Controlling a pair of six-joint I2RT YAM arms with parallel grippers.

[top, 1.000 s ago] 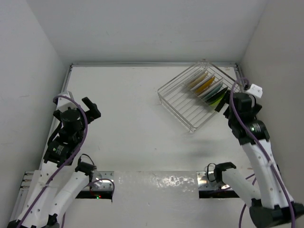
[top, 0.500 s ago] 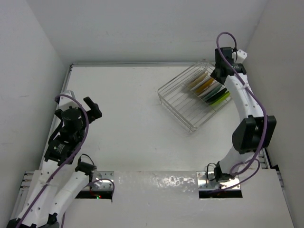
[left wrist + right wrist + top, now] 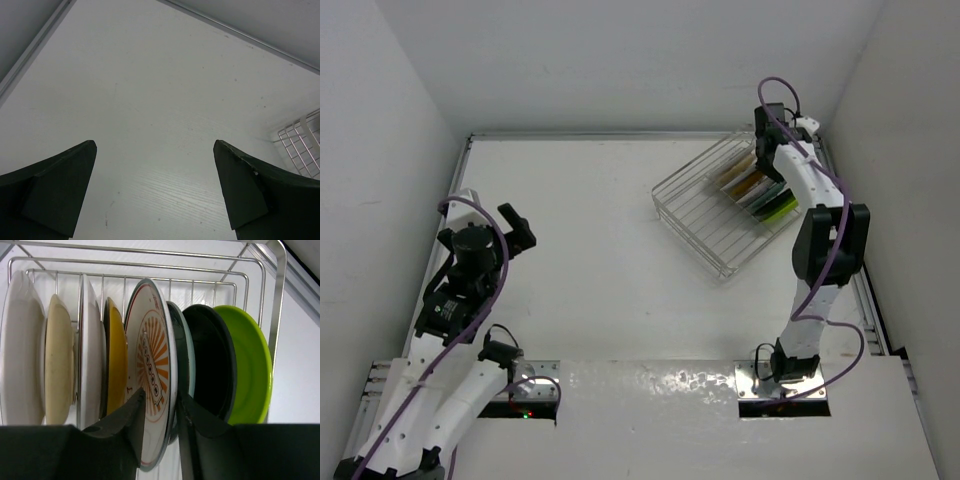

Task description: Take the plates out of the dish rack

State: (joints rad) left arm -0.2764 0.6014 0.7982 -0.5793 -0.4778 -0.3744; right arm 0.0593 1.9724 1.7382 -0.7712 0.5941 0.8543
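The dish rack (image 3: pixel 700 205) is a silvery wire basket at the table's far right. Several plates (image 3: pixel 760 190) stand on edge in its far-right half. In the right wrist view they run left to right: white (image 3: pixel 20 345), tan (image 3: pixel 59 360), white (image 3: pixel 90 350), mustard (image 3: pixel 117 365), white with orange print (image 3: pixel 152 340), teal (image 3: pixel 182 355), black (image 3: pixel 210 365), lime green (image 3: pixel 250 370). My right gripper (image 3: pixel 161 392) reaches in from the rack's far corner (image 3: pixel 765 150). Its jaws pinch the printed plate's upper rim. My left gripper (image 3: pixel 154 142) hangs open over bare table at the left (image 3: pixel 515 225).
The rack wire (image 3: pixel 277 300) rises close behind and right of the plates. Neighbouring plates stand tight on both sides of the gripped one. White walls close the table at the back and sides. A rack corner (image 3: pixel 300 145) shows at the right edge of the left wrist view.
My right arm swung from beside the rack's right edge up to its far corner, and its jaws closed from wide open onto the printed plate. The left arm has stayed put.
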